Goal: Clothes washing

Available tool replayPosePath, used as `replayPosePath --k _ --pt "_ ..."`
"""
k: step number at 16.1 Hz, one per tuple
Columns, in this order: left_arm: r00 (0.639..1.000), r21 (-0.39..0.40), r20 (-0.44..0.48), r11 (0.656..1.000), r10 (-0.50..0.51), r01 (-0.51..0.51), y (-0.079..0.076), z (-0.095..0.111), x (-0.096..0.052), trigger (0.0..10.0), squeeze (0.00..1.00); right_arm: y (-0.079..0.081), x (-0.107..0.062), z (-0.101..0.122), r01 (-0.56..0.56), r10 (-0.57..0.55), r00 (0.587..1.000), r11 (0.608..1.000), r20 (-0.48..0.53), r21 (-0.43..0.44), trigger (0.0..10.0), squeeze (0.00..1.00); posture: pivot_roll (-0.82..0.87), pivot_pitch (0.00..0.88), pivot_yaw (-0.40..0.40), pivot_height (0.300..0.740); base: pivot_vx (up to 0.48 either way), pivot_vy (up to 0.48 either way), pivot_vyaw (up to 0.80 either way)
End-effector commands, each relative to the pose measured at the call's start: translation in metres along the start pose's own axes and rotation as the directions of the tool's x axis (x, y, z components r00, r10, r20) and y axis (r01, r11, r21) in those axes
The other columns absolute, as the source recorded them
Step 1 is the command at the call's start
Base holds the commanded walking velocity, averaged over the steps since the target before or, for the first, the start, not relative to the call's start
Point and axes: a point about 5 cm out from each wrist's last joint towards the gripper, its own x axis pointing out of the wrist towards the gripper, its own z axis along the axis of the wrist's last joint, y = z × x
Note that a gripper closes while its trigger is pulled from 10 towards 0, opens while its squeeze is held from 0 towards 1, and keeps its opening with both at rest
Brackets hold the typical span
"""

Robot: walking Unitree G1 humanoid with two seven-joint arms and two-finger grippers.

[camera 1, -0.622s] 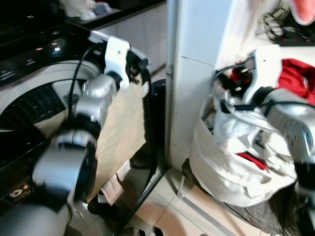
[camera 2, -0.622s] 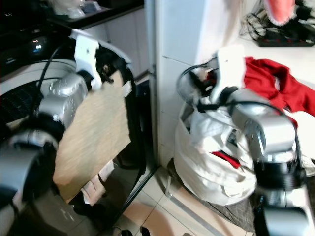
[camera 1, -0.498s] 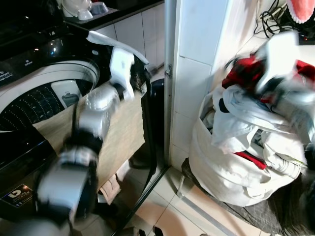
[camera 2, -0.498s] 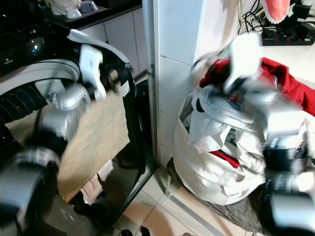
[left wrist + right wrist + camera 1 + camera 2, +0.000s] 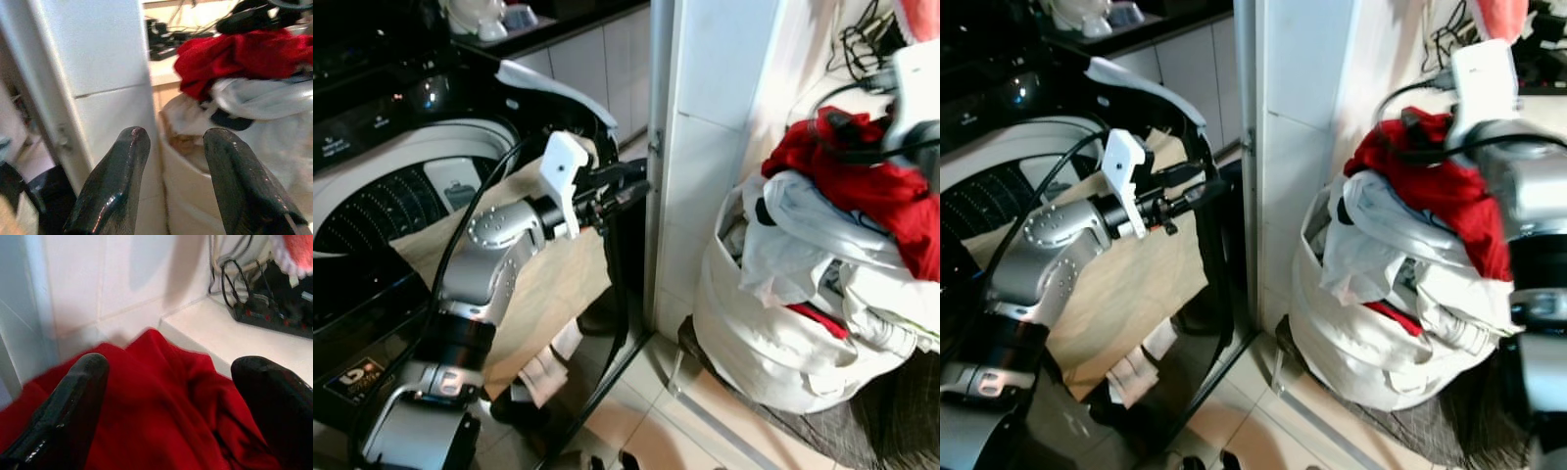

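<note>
- A front-loading washing machine (image 5: pixel 372 186) stands on the robot's left, a tan cloth (image 5: pixel 548 284) draped over its front edge. Past a white tiled pillar (image 5: pixel 705 147) on the right, an overfull white laundry bag (image 5: pixel 1371 333) sits on a dark-covered stool.
- The red garment (image 5: pixel 1440 191), the piece to be washed, lies on top of the bag's pile.
- The right gripper (image 5: pixel 171 396) hangs directly over the red garment, fingers spread wide with nothing between them.
- The left gripper (image 5: pixel 171 181) reaches across towards the pillar, fingers apart and empty.
- Risk: a shallow pinch could catch only a fold, and the garment may slip free or drag the white clothes (image 5: pixel 803 235) out of the bag.
- Risk: the left arm, close to the pillar, could knock it.
- The drum's inside is partly hidden by the tan cloth. The right wrist view is blurred, so contact with the fabric is unclear.
</note>
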Motion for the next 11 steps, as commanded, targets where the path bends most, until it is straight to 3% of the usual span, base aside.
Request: replayPosePath --k 1,3,4,7,8,9,10,11 --pt "0.999 -0.013 -0.011 0.999 -0.035 0.035 -0.007 0.003 -0.002 10.0 0.0 -0.009 -0.006 0.006 0.012 -0.011 1.0 1.0 -0.025 0.024 10.0 1.0 -0.1 0.0 0.063 0.74 0.0 0.0 0.0" --pt "1.0 -0.05 0.002 0.999 -0.021 0.021 -0.012 0.008 -0.003 10.0 0.0 -0.011 -0.008 -0.005 -0.064 0.073 0.991 0.995 -0.112 0.077 10.0 1.0 -0.1 0.0 0.067 0.74 0.0 0.0 0.0" --pt "1.0 -0.07 0.005 0.997 -0.017 0.017 -0.016 0.01 -0.002 10.0 0.0 -0.013 -0.007 -0.016 -0.04 0.057 0.982 0.995 -0.18 0.095 10.0 0.0 -0.1 0.0 0.071 0.74 0.0 0.0 0.0" --pt "1.0 -0.075 -0.014 0.997 -0.01 0.009 -0.022 0.009 0.001 10.0 0.0 -0.008 -0.007 -0.037 -0.041 0.068 0.955 0.994 -0.288 0.098 10.0 0.0 -0.1 0.0 0.073 0.74 0.0 0.0 0.0" --pt "1.0 -0.08 -0.014 0.997 -0.005 0.004 -0.024 0.01 0.003 10.0 0.0 -0.007 -0.007 -0.038 -0.035 0.063 0.953 0.994 -0.297 0.099 7.8 0.0 -0.1 0.0 0.073 0.74 0.0 0.0 0.0" --pt "1.0 -0.083 -0.012 0.997 0.003 -0.004 -0.025 0.011 0.004 10.0 0.0 -0.008 -0.007 -0.038 -0.028 0.061 0.954 0.993 -0.294 0.116 1.8 0.0 -0.1 0.0 0.073 0.74 0.0 0.0 0.0" --pt "1.0 -0.086 -0.009 0.996 0.011 -0.011 -0.025 0.013 0.004 10.0 0.0 -0.008 -0.007 -0.037 -0.028 0.064 0.955 0.991 -0.29 0.129 0.0 0.0 -0.1 0.0 0.072 0.74 0.0 0.0 0.0" --pt "1.0 -0.084 -0.011 0.996 0.014 -0.015 -0.025 0.013 0.004 10.0 0.0 -0.009 -0.007 -0.036 -0.027 0.065 0.956 0.99 -0.287 0.135 0.0 0.0 -0.1 0.0 0.072 0.74 0.0 0.0 0.0"
